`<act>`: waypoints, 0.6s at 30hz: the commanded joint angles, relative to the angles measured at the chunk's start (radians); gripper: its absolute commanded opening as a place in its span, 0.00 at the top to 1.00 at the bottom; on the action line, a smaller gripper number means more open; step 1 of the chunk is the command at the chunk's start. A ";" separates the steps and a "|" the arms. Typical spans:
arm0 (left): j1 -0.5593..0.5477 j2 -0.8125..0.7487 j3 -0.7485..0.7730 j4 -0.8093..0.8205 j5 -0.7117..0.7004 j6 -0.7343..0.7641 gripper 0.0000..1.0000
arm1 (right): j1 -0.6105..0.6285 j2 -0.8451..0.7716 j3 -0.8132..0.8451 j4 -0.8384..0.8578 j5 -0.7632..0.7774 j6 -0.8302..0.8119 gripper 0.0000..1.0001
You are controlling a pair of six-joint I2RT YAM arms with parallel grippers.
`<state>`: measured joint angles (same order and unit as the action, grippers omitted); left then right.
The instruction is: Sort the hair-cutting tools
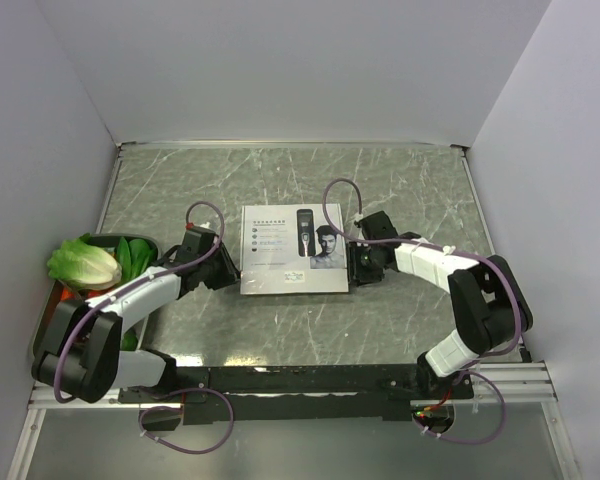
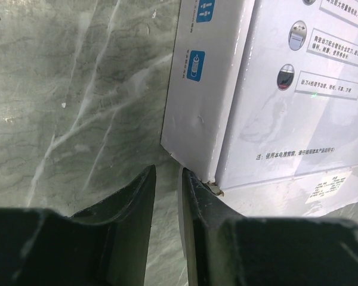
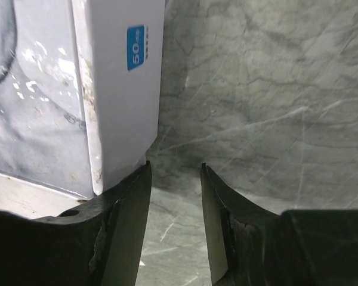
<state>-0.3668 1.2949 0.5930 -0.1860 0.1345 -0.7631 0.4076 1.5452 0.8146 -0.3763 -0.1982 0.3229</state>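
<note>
The hair-cutting tools themselves are out of view. Only a printed picture of a clipper shows on the lid of a closed white cardboard box (image 1: 292, 250) lying flat mid-table. My left gripper (image 1: 230, 272) sits low at the box's near-left corner. In the left wrist view its jaws (image 2: 167, 168) stand narrowly apart over bare table, and the right finger touches the corner of the box (image 2: 274, 101). My right gripper (image 1: 354, 262) is at the box's right side. Its jaws (image 3: 175, 164) are open and hold nothing, the left finger resting against the wall of the box (image 3: 116, 101).
A bin (image 1: 50, 300) at the left table edge holds a lettuce (image 1: 83, 262) and other green leaves (image 1: 132, 255), close behind my left arm. White walls enclose the marble table (image 1: 400, 190) on the left, back and right.
</note>
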 commanded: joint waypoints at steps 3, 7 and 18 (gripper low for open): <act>-0.015 -0.031 0.004 0.036 0.060 -0.016 0.69 | 0.042 -0.045 0.001 0.037 -0.070 0.022 0.53; -0.015 -0.036 0.004 0.013 0.027 -0.007 0.69 | 0.048 -0.071 0.000 0.010 0.028 0.021 0.52; -0.015 -0.011 0.002 -0.010 -0.042 -0.008 0.68 | 0.050 -0.040 -0.012 0.039 0.054 0.030 0.51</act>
<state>-0.3748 1.2854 0.5930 -0.2081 0.1020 -0.7643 0.4412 1.5005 0.8093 -0.3908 -0.1246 0.3279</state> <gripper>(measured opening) 0.317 0.489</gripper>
